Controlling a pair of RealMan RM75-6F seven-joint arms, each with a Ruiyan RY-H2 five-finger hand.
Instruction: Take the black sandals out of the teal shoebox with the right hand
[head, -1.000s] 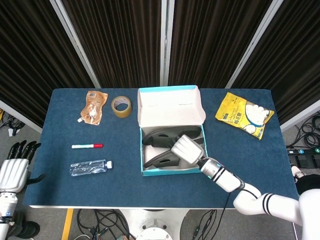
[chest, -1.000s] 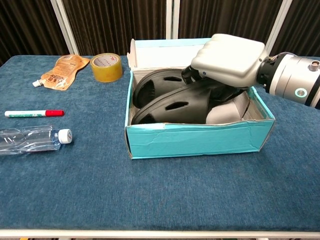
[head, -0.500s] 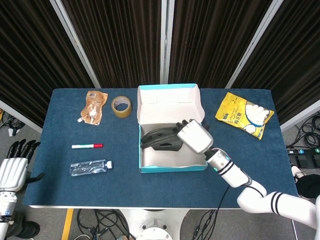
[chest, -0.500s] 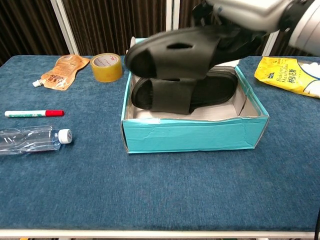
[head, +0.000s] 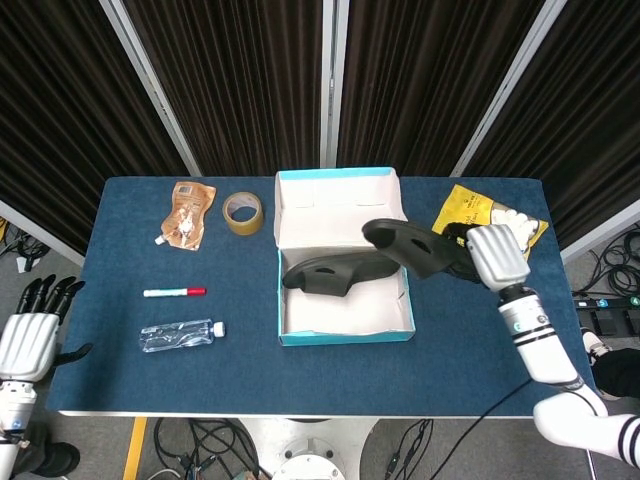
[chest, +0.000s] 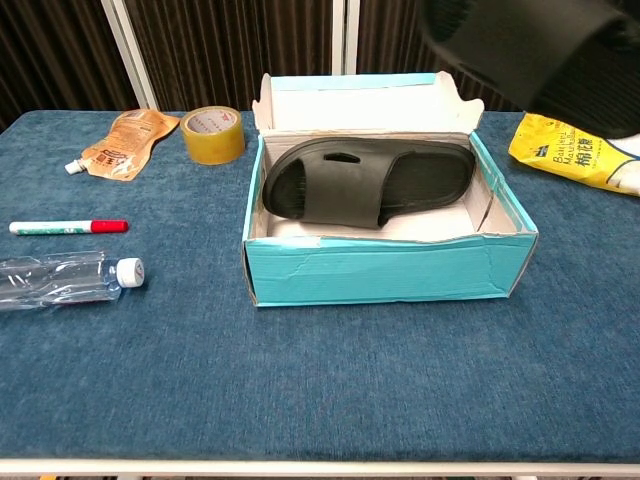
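The teal shoebox (head: 345, 338) (chest: 380, 280) stands open at the table's middle, its lid flap up at the back. One black sandal (head: 335, 273) (chest: 370, 185) lies inside it, leaning on the back wall. My right hand (head: 492, 255) holds the other black sandal (head: 415, 247) (chest: 530, 45) in the air, over the box's right edge and to its right. In the chest view that sandal fills the top right corner and hides the hand. My left hand (head: 28, 340) hangs open off the table's left edge, holding nothing.
A yellow snack bag (head: 470, 215) (chest: 575, 150) lies right of the box, under the lifted sandal. Left of the box are a tape roll (head: 243, 212) (chest: 213, 135), a brown pouch (head: 187, 212), a red-capped marker (head: 174, 292) and a crushed water bottle (head: 180, 335).
My right hand has lifted one sandal out of the box and carried it up and to the right. The other sandal has settled in the box.
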